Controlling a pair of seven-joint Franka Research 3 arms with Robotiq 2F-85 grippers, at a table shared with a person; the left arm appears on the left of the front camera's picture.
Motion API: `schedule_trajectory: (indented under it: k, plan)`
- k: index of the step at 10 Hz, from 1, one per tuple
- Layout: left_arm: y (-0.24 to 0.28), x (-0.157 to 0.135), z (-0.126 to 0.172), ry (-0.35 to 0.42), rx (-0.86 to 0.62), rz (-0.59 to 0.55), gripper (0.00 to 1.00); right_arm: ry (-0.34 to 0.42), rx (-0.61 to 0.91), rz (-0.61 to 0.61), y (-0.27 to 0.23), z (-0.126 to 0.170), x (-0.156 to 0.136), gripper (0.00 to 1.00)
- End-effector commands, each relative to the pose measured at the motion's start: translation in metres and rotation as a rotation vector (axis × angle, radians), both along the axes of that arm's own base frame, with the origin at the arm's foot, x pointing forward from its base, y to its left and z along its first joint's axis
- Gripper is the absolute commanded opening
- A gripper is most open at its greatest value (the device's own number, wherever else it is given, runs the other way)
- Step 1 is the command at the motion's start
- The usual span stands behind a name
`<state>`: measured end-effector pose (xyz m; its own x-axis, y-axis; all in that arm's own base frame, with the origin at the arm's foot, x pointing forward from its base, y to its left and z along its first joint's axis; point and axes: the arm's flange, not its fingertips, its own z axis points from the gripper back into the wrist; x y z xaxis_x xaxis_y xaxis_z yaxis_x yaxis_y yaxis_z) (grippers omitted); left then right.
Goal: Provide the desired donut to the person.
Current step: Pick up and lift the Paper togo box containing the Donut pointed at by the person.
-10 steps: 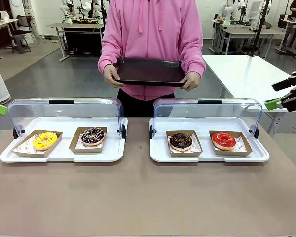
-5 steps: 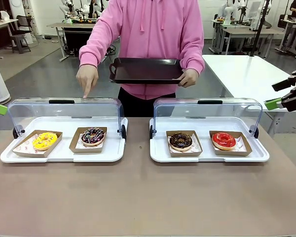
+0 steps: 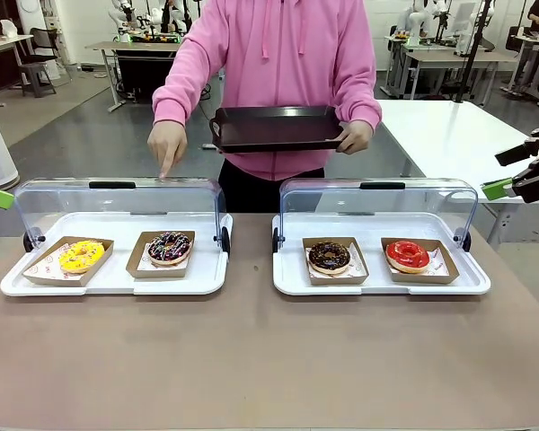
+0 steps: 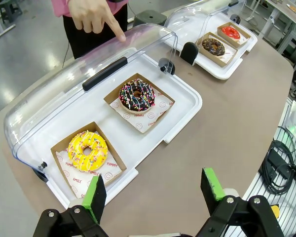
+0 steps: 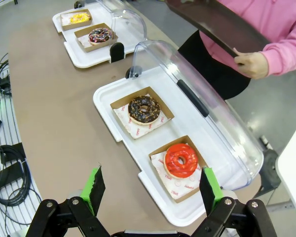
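From the front you see four ring donuts in square brown card trays, two on each of two white plastic servers (image 3: pixel 117 280) with clear domed lids. The person (image 3: pixel 283 54) points a hand (image 3: pixel 168 144) down at the lid above the dark sprinkled donut (image 3: pixel 169 246) and holds a flat black tray (image 3: pixel 274 127).

On the left wrist view, the left gripper (image 4: pixel 153 182) has its green pads wide apart and empty.

On the right wrist view, the right gripper (image 5: pixel 150 181) is also spread and empty, with the glossy red donut (image 5: pixel 181 160) beyond it.
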<state>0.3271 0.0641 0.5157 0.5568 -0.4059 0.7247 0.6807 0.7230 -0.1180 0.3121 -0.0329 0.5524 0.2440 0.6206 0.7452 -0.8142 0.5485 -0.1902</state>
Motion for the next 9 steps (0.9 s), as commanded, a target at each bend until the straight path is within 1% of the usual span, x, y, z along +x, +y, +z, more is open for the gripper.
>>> schedule_trajectory:
  k: [1,9]
  plan:
    - [0.0011,0.0007,-0.0008,-0.003,-0.002,-0.006,1.0,0.004,-0.005,0.008,0.0003,-0.0022,0.0017,1.0]
    - [0.0011,0.0007,-0.0008,-0.003,-0.002,-0.006,1.0,0.004,-0.005,0.008,0.0003,-0.0022,0.0017,1.0]
